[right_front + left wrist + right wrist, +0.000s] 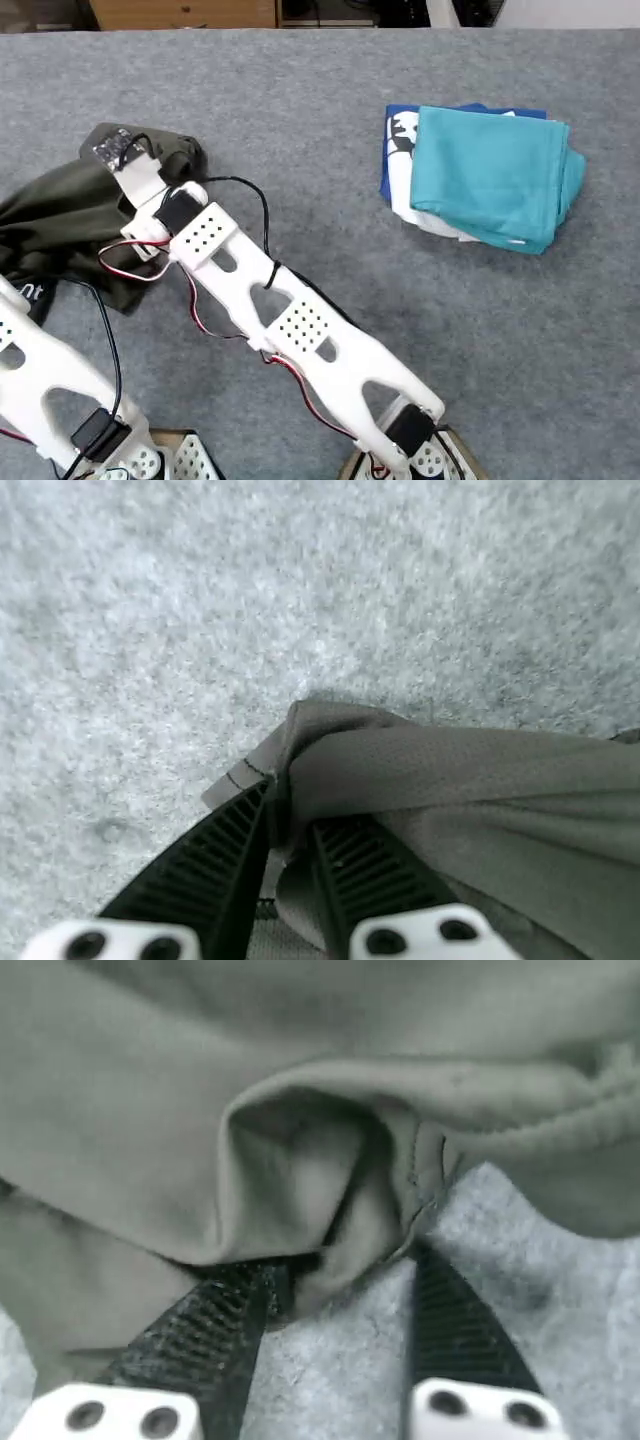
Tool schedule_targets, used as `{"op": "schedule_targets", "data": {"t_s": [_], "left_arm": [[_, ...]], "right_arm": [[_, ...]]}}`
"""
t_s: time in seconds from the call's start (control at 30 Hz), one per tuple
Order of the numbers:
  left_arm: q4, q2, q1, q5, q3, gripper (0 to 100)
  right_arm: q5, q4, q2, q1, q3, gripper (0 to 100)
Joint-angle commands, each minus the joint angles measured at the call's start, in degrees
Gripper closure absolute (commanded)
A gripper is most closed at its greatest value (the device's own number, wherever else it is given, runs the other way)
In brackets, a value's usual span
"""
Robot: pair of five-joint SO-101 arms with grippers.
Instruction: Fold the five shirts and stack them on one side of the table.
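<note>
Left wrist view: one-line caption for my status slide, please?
Left gripper pinches a bunched edge of the olive-grey fabric shirt over the grey felt-covered table.

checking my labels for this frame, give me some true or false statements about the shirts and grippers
1. A teal shirt tops the folded stack. True.
2. The olive shirt lies folded on that stack. False: it lies crumpled on the table, well apart from the stack.
3. The left gripper is shut on a bunch of the olive shirt. True.
4. The right gripper is at the stack. False: it is at the olive shirt, jaws apart around a fold.
</note>
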Motion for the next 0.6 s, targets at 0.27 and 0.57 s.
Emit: {"op": "schedule_targets", "data": {"t_s": [0.27, 0.57], "left_arm": [[4.9, -1.0, -0.5, -2.8, -3.5, 98], [5.8, -1.1, 3.7, -10.8, 0.4, 98]], "right_arm": [[2.3, 13.9, -8.8, 8.6, -0.7, 99.8], [20.0, 21.9, -18.4, 19.0, -0.3, 99.8]]}}
